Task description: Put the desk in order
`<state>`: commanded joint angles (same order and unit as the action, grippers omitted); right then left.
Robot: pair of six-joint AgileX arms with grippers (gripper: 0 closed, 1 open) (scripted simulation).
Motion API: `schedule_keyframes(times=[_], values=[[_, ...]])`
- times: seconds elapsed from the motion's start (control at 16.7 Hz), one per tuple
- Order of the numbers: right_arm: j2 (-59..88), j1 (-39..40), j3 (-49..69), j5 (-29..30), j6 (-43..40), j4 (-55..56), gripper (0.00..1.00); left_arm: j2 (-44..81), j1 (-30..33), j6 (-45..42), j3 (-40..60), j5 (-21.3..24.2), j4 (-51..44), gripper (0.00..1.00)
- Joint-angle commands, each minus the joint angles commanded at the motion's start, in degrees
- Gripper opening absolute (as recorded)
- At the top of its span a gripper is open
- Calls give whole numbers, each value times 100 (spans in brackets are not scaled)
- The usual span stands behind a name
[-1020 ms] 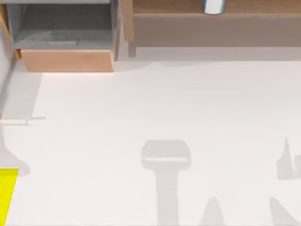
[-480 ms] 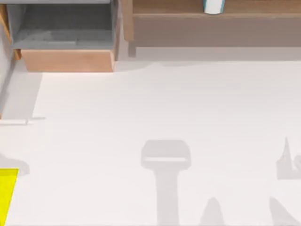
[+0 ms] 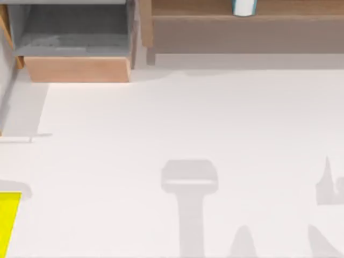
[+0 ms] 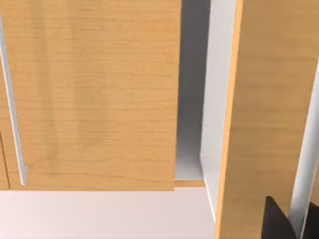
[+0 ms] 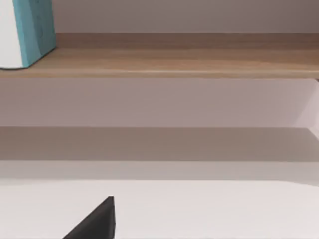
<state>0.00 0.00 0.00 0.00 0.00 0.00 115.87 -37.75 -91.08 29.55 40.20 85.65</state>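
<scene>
The desk (image 3: 177, 123) is a wide white tabletop. At its back left stands a wooden drawer box (image 3: 75, 69) with a grey lining, pulled open. A light-brown shelf unit (image 3: 242, 27) runs along the back right. My left gripper (image 4: 303, 224) is close against wooden panels (image 4: 94, 99), straddling a thin silver bar (image 4: 305, 164) on the nearer panel. My right gripper (image 5: 97, 221) hovers low over the white top and faces the shelf (image 5: 174, 62).
A white and teal object (image 3: 244, 6) stands on the shelf (image 5: 27, 30). A yellow block (image 3: 8, 220) lies at the desk's front left edge. Arm shadows fall on the front of the tabletop. Another silver handle (image 4: 12, 109) runs down the farther wooden panel.
The shadow at the left edge, just above the yellow block, has shrunk slightly towards the left. Drawer box, shelf and block have not moved.
</scene>
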Motion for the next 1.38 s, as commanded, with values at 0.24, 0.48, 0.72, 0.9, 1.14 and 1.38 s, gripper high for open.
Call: schedule_keyframes(times=[0.24, 0.48, 0.72, 0.9, 1.14, 1.38], values=[[0, 0, 0, 0, 0, 0, 100, 68, -1, 17, 12, -16, -65, 0], [0, 0, 0, 0, 0, 0, 100, 255, 243, 22, 481, -265, -316, 0], [0, 0, 0, 0, 0, 0, 100, 451, 509, 40, 971, -502, -583, 0], [0, 0, 0, 0, 0, 0, 100, 579, 683, 50, 1250, -690, -760, 0], [0, 0, 0, 0, 0, 0, 100, 589, 656, 60, 1234, -680, -782, 0], [0, 0, 0, 0, 0, 0, 100, 818, 887, 92, 1803, -841, -1059, 0]])
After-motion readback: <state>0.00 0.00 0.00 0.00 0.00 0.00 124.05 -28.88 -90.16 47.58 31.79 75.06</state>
